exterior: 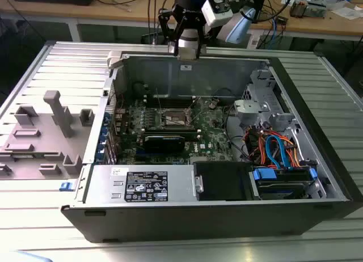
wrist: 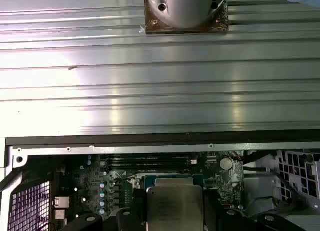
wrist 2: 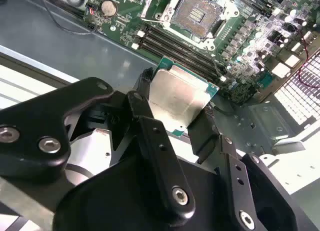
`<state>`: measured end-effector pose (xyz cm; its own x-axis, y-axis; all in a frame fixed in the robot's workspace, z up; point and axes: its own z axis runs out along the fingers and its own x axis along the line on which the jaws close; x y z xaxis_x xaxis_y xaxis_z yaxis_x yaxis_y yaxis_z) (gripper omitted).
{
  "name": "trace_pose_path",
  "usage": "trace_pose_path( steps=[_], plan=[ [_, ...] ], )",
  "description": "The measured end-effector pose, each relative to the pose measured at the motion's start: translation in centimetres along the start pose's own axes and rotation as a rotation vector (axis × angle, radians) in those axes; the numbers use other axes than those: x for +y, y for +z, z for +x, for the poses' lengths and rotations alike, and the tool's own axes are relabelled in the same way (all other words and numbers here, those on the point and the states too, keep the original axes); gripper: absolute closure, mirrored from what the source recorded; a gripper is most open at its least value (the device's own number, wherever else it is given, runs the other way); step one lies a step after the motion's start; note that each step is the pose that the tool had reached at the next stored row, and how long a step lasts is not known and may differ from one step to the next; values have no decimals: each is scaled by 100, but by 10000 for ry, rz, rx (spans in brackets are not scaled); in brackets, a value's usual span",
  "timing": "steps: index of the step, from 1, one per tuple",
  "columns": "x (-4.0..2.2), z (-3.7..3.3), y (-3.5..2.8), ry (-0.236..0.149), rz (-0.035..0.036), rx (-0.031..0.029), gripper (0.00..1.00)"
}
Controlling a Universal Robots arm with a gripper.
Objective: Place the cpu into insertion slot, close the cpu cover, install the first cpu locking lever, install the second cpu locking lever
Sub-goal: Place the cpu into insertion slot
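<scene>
Over the far wall of the open case (exterior: 227, 216), we see the arm (exterior: 227, 15) poised, its fingers (wrist 2: 204, 133) clamped on opposite edges of the cpu (wrist 2: 177, 96), silvery top up. In the second wrist view the cpu hangs in the air, clear of the green motherboard (wrist 2: 125, 16) and well apart from the slot (wrist 2: 200, 13), which lies uncovered with its contact field bare. In the exterior view we find the slot (exterior: 178, 119) mid-board, nearer the camera than the fingers. The case rests on a ribbed metal surface (exterior: 39, 228).
</scene>
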<state>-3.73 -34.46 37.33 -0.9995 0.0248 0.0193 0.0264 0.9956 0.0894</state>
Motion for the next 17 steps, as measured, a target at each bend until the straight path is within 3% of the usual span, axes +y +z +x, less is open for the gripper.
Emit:
trace_pose_path(
  steps=[17],
  plan=[
    [-55,25,20,-1,0,1,45]
  ],
)
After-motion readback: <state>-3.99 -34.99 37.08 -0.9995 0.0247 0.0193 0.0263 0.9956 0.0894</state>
